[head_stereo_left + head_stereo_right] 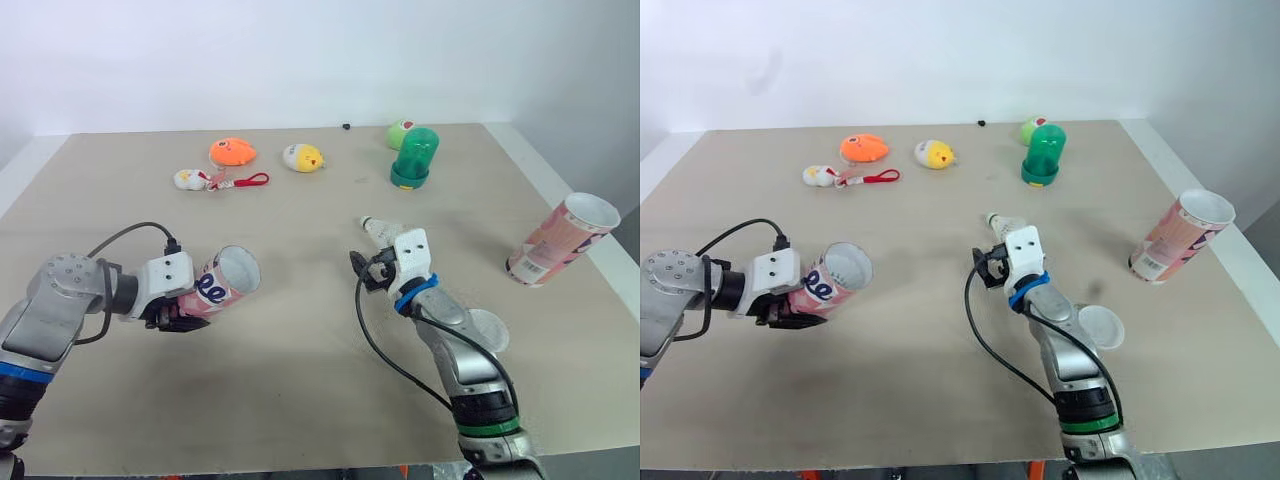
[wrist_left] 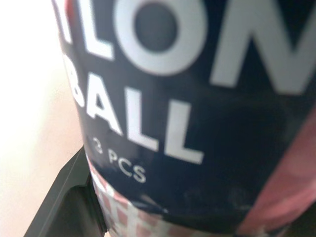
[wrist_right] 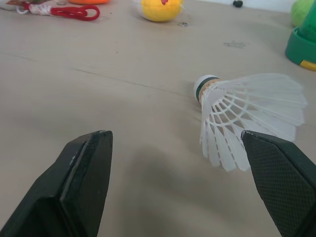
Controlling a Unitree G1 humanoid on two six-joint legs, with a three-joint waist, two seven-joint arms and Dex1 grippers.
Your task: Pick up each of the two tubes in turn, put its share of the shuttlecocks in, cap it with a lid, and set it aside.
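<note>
Right tool [image 3: 175,136] gaped wide and empty, shuttlecock [image 3: 249,116] just beside one finger; closing could crush its feathers. Left tool [image 1: 185,312] clamped the tube [image 1: 225,278].

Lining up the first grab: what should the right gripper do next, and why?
Probably ease the right gripper forward until its open fingers straddle the shuttlecock. It lies on the table just ahead, nearer one finger, and the left gripper holds the tube, mouth open.
</note>
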